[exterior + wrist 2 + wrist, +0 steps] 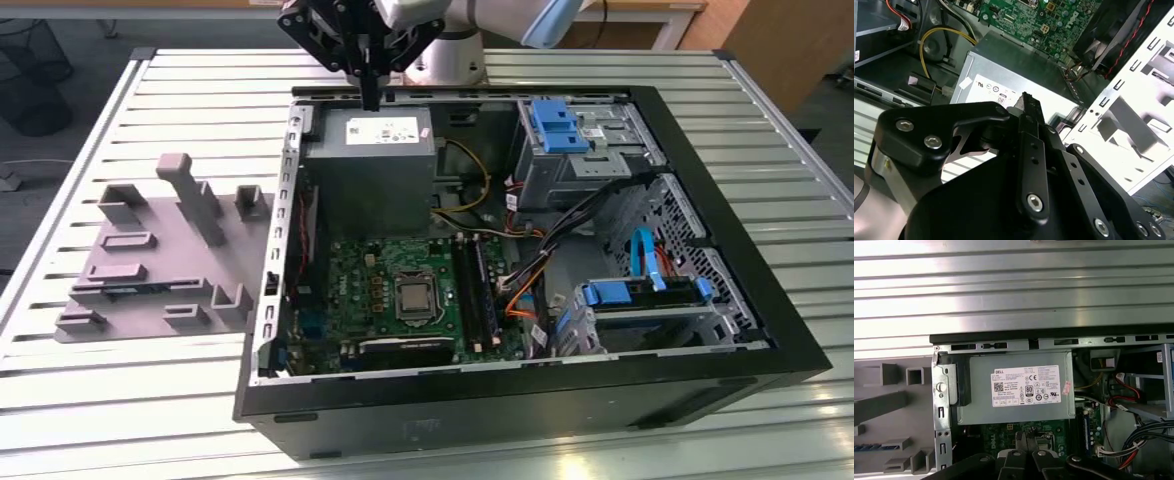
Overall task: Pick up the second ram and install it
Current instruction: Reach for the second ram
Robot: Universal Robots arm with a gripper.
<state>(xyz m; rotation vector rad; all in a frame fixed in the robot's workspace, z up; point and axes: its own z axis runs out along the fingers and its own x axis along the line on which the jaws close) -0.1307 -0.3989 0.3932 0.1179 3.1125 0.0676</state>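
Lying in the grey holder (147, 260), the second ram (876, 446) is judged light, stiff, fragile, best pinched across its flat faces; fingers (1029, 115) are seen pressed together, empty.

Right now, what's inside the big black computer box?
Inside the case I can see a grey power supply, a green motherboard, coloured cables and blue drive latches. Whatever lies under the power supply is covered.

From my console I see a black hand (370, 98), a grey power supply (367, 165) with a white label, a green motherboard (358, 278), a black case (534, 405), bright blue drive latches (554, 125), a grey fixture tray (134, 262) and the bench's (134, 400) silvery ribbed stripes.
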